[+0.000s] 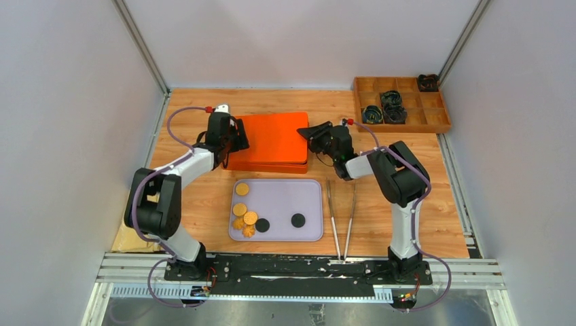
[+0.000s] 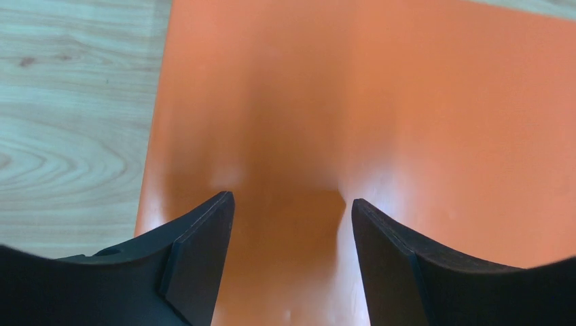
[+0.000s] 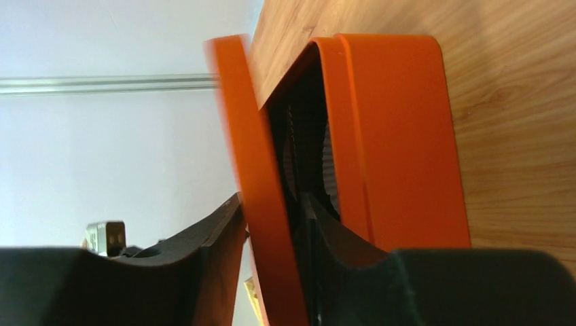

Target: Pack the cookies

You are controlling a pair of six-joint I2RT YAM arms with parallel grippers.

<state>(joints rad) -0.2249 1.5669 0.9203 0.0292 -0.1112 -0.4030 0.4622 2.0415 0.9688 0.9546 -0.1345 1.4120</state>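
Observation:
Several cookies [image 1: 239, 209], golden and black, lie on a lavender tray [image 1: 289, 197] at the front. Behind it stands an orange box [image 1: 272, 139]. My left gripper [image 1: 239, 136] hovers open over the lid's left edge, nothing between its fingers [image 2: 204, 251], only the orange lid [image 2: 380, 102] below. My right gripper [image 1: 309, 132] is at the box's right edge. Its jaws straddle the raised lid [image 3: 251, 149], one finger outside, one inside the box [image 3: 401, 136], standing slightly wider than the lid. Dark corrugated liners [image 3: 291, 153] show inside.
Metal tongs [image 1: 342, 217] lie right of the tray. A wooden compartment organizer [image 1: 401, 102] with dark items sits at the back right. White walls enclose the wooden tabletop [image 1: 204, 204] on three sides.

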